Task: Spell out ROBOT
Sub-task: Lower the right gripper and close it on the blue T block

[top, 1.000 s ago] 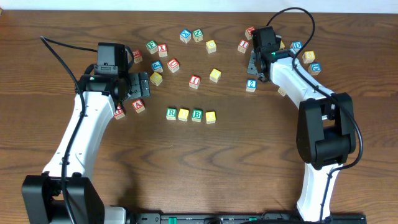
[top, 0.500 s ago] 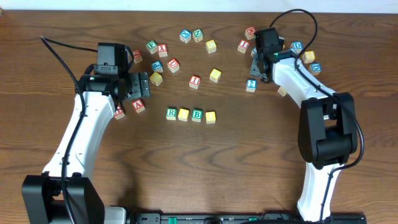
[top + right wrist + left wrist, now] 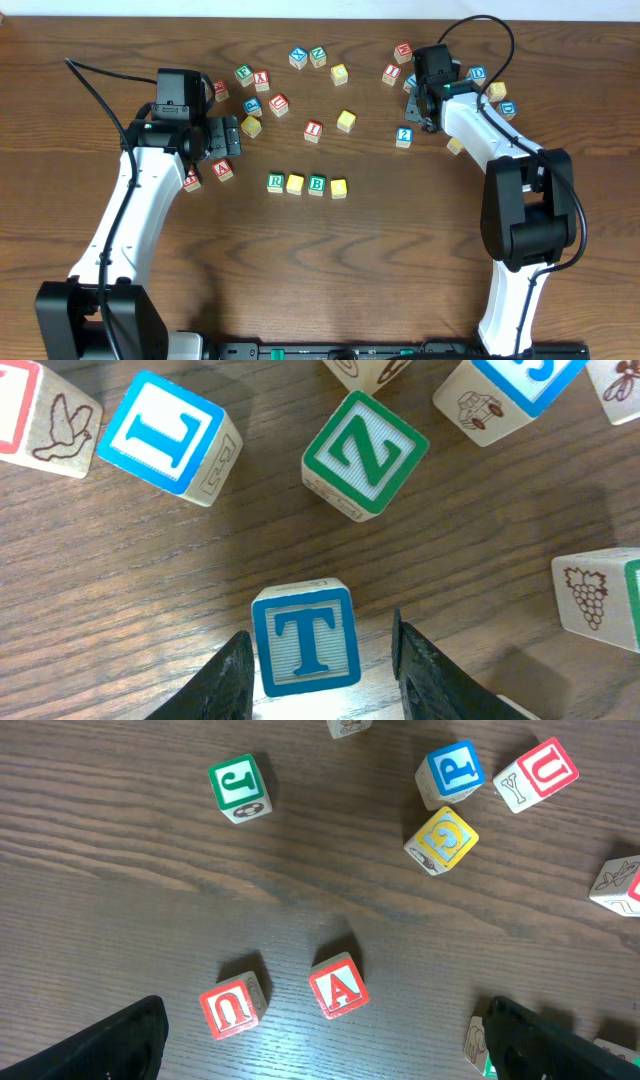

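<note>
Robotics lab bench, by the look: dark wood-grain table (image 3: 380,260), two white-and-black robot arms (image 3: 120,215) on a black mounting rail (image 3: 330,351) at its near edge, black cables (image 3: 84,76) looping off them, lettered wooden cubes (image 3: 276,182) scattered on top

We see R cube (image 3: 276,182), yellow cube (image 3: 295,184), B cube (image 3: 317,185) and second yellow cube (image 3: 339,188) in a row. The blue T cube (image 3: 304,638) lies letter-up inside the right hand (image 3: 320,660).
</note>
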`<state>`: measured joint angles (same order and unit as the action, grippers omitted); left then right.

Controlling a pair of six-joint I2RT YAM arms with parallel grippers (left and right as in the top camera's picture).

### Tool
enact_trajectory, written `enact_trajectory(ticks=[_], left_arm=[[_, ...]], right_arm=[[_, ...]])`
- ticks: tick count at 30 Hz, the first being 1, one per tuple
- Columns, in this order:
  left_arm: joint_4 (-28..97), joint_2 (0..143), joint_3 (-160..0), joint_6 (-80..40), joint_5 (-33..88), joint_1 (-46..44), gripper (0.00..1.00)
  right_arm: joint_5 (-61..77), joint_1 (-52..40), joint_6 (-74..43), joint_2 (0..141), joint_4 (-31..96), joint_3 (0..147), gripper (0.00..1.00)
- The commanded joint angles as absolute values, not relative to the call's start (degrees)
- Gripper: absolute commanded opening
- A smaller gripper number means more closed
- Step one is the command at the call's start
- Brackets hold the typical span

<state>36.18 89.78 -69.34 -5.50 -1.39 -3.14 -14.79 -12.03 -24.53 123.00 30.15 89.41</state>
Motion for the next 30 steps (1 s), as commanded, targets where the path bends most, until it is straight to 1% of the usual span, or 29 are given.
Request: enact_trajectory(ticks=[1,8,23,30], left_arm=[[36.4,89.7,-68.8,-4.7,-1.0,-2.9,0.99],[36.4,89.7,-68.8,-4.7,-1.0,-2.9,0.99],[36.4,89.7,-68.8,-4.7,-1.0,-2.9,0.99],[36.4,89.7,-68.8,-4.7,-1.0,-2.9,0.99]], right_arm=[[-14.0,-11.8,-23.0,123.0,30.2,89.0,0.39],[-12.5,-12.1,-21.4,123.0,29.8,89.0,0.37],[-10.6,-10.5,-20.7,123.2,32.4,89.0,0.4],[-8.4,-9.6,-20.7,124.6,32.6,89.0,0.39]])
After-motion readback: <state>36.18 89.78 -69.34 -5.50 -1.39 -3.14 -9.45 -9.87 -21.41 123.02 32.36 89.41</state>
